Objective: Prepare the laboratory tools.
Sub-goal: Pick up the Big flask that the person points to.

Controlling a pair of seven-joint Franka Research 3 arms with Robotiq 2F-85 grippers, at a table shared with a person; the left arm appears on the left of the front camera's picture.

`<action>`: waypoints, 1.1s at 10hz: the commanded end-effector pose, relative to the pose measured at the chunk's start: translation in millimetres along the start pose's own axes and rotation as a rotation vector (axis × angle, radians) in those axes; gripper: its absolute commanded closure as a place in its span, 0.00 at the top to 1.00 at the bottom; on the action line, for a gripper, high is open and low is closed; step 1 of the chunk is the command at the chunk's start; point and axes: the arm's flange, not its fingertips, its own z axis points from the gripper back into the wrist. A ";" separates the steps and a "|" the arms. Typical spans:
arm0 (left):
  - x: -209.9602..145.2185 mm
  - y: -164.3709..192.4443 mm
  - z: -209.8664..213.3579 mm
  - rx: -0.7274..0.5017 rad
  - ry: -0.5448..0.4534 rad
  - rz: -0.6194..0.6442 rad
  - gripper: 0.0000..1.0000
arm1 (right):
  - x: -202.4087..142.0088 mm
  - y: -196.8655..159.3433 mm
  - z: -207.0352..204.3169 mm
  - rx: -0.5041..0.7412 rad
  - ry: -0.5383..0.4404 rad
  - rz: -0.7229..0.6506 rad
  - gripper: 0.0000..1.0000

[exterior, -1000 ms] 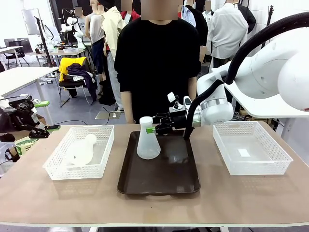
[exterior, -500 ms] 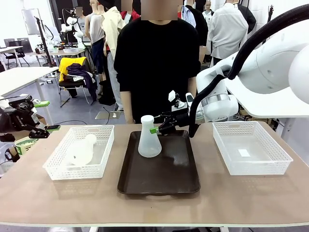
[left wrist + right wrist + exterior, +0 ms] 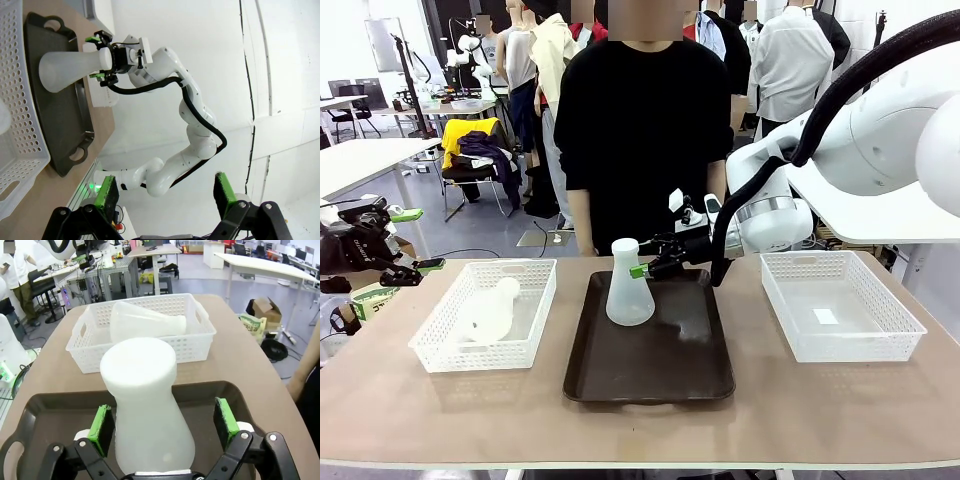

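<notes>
One whitish conical flask (image 3: 629, 288) stands upright at the back of the dark brown tray (image 3: 650, 370). My right gripper (image 3: 644, 268) reaches in from the right at its neck and is open. In the right wrist view this flask (image 3: 145, 410) rises between the green pads (image 3: 101, 429), with a small gap on each side. A second flask (image 3: 490, 310) lies on its side in the left white basket (image 3: 432, 352); it also appears as the lying flask (image 3: 145, 322). My left gripper (image 3: 418, 240) hangs open beyond the table's left edge, empty; the left wrist view shows its own gripper (image 3: 165, 195) wide apart.
A white mesh basket (image 3: 895, 345) stands at the right, holding just a small label. A person in a black top stands at the far side behind the tray. Bare tabletop runs along the front edge.
My right gripper and the upright flask shifted slightly right and farther back on the tray early on, then stayed still. The left arm has not moved.
</notes>
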 end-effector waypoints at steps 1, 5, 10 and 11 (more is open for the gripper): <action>-0.1 -2.1 1.1 -0.001 -0.002 -0.008 1.00 | 0.1 -3.8 -2.1 0.008 -0.011 0.011 1.00; -0.1 -2.1 1.1 -0.001 -0.002 -0.008 1.00 | 0.1 -3.8 -2.1 0.008 -0.011 0.011 1.00; -0.1 -2.1 1.1 -0.001 -0.002 -0.008 1.00 | 13.9 -6.6 32.1 -0.050 0.067 0.030 1.00; -0.1 -2.1 1.1 -0.001 -0.002 -0.008 1.00 | 22.1 -9.0 54.8 -0.087 0.084 0.031 1.00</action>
